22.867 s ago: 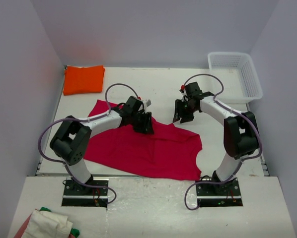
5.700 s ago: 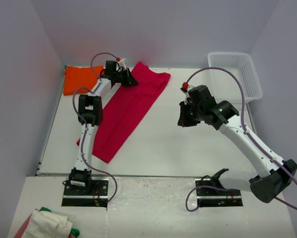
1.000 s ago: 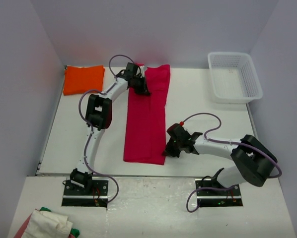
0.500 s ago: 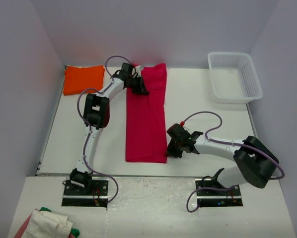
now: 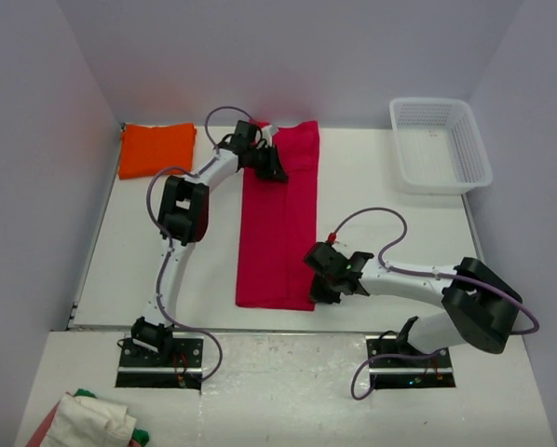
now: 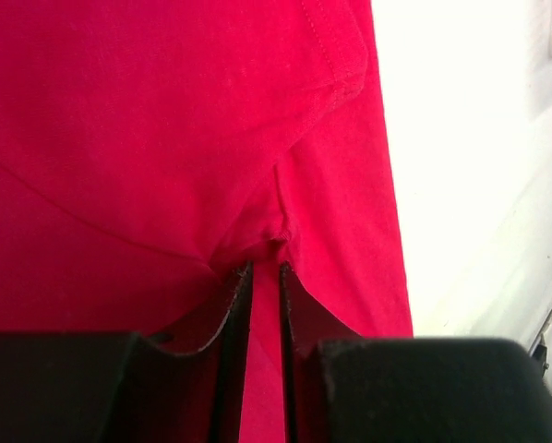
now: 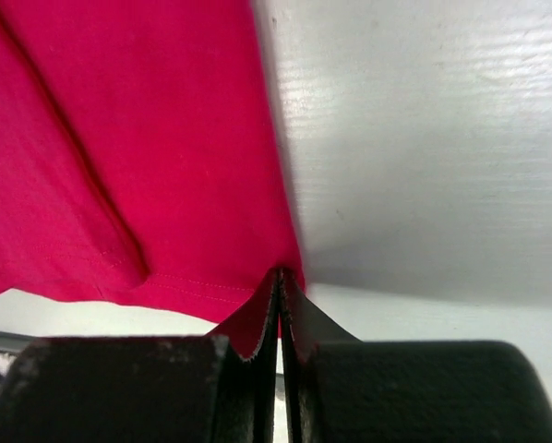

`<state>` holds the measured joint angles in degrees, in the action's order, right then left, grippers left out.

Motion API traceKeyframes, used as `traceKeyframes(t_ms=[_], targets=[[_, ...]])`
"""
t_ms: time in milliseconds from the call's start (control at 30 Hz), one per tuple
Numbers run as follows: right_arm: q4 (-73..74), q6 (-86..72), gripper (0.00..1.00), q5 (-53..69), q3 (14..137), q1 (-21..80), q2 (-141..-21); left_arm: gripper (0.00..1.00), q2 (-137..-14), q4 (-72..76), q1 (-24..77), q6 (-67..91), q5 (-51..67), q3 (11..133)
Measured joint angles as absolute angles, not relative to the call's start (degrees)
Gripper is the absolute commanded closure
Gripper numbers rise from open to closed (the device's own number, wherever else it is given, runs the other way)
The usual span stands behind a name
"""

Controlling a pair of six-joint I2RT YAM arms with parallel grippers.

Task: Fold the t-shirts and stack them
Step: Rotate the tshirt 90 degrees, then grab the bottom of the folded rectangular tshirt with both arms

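Observation:
The crimson-red t-shirt (image 5: 278, 219) lies folded into a long narrow strip down the middle of the table. My left gripper (image 5: 271, 170) is just opening on the red t-shirt at its far end; the wrist view shows a small gap between the jaws. My right gripper (image 5: 318, 289) is shut on the red t-shirt at its near right corner, seen in the right wrist view (image 7: 165, 138) with the hem caught between the jaws. The orange t-shirt (image 5: 156, 149) lies folded at the far left corner.
A white mesh basket (image 5: 441, 144) stands at the far right. A bundle of white and red cloth (image 5: 83, 421) lies off the table at the near left. The table's near edge (image 5: 288, 328) runs just below the strip's end.
Over the last second the red strip has shifted slightly right and straightened. My right gripper has stayed shut at its near right corner. The left gripper has begun to open.

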<state>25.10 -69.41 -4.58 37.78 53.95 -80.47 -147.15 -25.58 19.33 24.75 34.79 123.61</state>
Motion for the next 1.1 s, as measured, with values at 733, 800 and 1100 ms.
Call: traceKeyframes(t_ms=[733,800,1100], targets=[[35.35,-57.14,0.37,-12.16,37.85,54.00,-59.94,0.62,-89.71,-42.94,23.77,28.47,1.61,81.41],[33.45,-57.54,0.29,-10.26,33.58,53.98,-57.30,0.62,-85.95,-43.22,23.64,28.62,3.36,73.08],[22.98,-58.85,0.20,-2.20,26.06,53.93,-59.11,0.66,-82.08,-43.16,26.41,30.59,6.15,55.22]])
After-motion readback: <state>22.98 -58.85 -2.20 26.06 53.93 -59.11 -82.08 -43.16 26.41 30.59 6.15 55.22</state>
